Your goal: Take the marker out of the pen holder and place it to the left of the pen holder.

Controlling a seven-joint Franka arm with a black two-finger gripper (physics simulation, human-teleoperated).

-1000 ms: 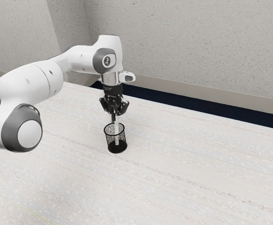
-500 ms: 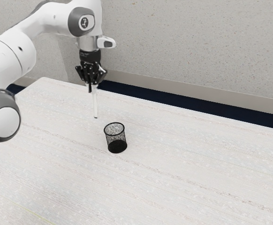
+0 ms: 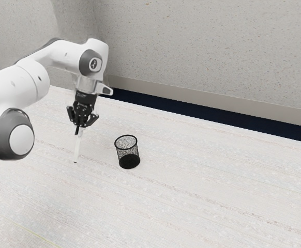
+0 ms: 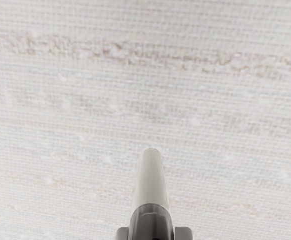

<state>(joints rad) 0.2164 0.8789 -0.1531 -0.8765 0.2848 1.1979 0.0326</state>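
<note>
My gripper [image 3: 79, 127] is to the exterior view's left of the pen holder, shut on the upper end of the white marker [image 3: 77, 148]. The marker hangs nearly upright, its dark lower tip close to the tabletop; whether it touches cannot be told. In the wrist view the marker [image 4: 151, 180] points away from the hand, and its dark part lies between the two fingertips of the gripper [image 4: 152, 234]. The black mesh pen holder [image 3: 128, 152] stands upright, apart from the marker and with nothing visible inside.
The pale, streaked table [image 3: 192, 191] stretches around the holder and toward the exterior view's right. Behind its far edge are a dark blue strip [image 3: 212, 116] and a speckled wall [image 3: 207, 51].
Over the last second the marker came up out of the holder in my gripper. It moved toward the exterior view's left, then came down near the table. The holder stayed put.
</note>
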